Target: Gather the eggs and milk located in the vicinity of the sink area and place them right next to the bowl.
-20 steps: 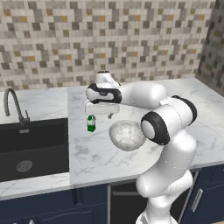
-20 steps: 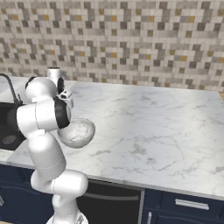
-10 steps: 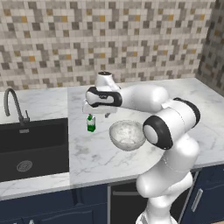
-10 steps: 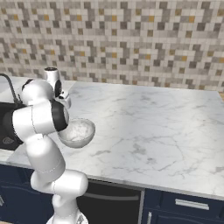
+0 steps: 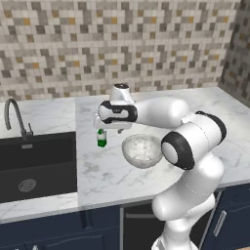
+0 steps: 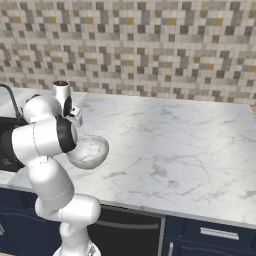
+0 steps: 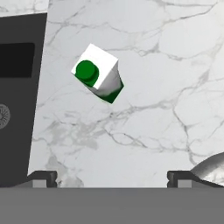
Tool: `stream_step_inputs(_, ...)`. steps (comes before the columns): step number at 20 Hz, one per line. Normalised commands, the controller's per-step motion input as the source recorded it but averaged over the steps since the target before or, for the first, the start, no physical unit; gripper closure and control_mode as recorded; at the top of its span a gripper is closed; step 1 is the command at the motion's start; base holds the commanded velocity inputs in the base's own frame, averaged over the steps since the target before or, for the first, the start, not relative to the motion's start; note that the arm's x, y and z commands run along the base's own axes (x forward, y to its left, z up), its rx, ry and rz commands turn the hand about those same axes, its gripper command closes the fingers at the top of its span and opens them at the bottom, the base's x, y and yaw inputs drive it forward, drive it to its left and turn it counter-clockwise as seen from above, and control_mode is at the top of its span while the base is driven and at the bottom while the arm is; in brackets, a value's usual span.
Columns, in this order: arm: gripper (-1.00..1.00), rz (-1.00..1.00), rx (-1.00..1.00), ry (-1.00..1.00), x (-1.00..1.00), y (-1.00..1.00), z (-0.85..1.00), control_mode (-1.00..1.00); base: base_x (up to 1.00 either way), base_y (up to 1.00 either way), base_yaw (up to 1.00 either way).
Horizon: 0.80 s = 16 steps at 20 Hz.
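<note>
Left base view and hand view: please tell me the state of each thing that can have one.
gripper: open, empty, above the counter.
milk: upright, cap on, standing free on the counter.
bowl: upright, right of the milk.
sink: tap not running.

In the left base view the hand covers the top of the milk (image 5: 101, 139), and the sink (image 5: 34, 163) runs off the edge at 9 o'clock. In the right base view the arm hides the left edge of the bowl (image 6: 92, 151) and most of the sink. In the hand view the bowl is cut off at 4 o'clock, the sink at 9 o'clock.
</note>
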Motion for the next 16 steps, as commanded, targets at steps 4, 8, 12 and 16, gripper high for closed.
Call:
stream_step_inputs(4,-1.0,0.0,-0.06,0.0,0.27,0.0,-0.02,-1.0,0.0,0.0,0.0)
stream_step_inputs(8,-1.0,0.0,-0.11,0.09,0.28,0.02,-0.15,-1.0,0.0,0.0,0.0)
stream_step_inputs(12,-1.0,0.0,-0.02,0.09,0.18,0.02,-0.21,-1.0,0.0,0.0,0.0)
stream_step_inputs(16,-1.0,0.0,0.0,-0.01,0.0,0.12,0.0,-1.0,0.0,0.0,0.0)
